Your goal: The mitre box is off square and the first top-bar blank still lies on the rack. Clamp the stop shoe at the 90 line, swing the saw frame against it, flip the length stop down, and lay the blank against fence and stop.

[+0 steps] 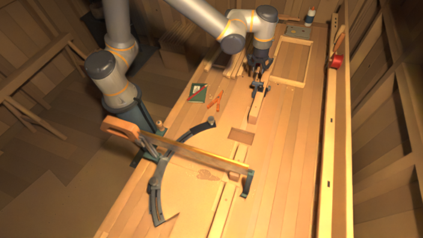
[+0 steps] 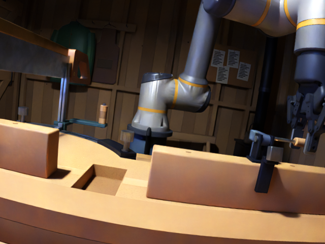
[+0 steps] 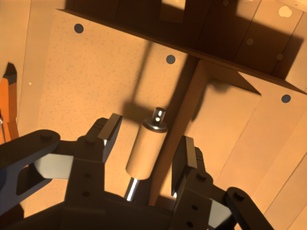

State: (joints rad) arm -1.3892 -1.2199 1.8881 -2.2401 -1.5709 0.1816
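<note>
The length stop (image 2: 265, 155) sits on the far end of the fence (image 1: 257, 102), its dark arm hanging down the fence face. Its wooden handle (image 3: 146, 151) sticks out behind the fence, and my open gripper (image 3: 148, 141) stands around that handle, holding nothing. The saw frame (image 1: 192, 151) lies across the mitre box at the near end, its blade crossing the fence line. The stop shoe with its knob (image 1: 211, 120) sits on the dark arc (image 1: 192, 132). The blanks (image 1: 235, 67) lie on the rack left of my gripper.
A rectangular wooden frame (image 1: 291, 61) lies flat to the right of the fence's far end. A green notebook with a red pencil (image 1: 197, 92) and an orange clamp (image 1: 215, 100) lie on the bench left of the fence. A red spool (image 1: 337, 61) sits on the right rail.
</note>
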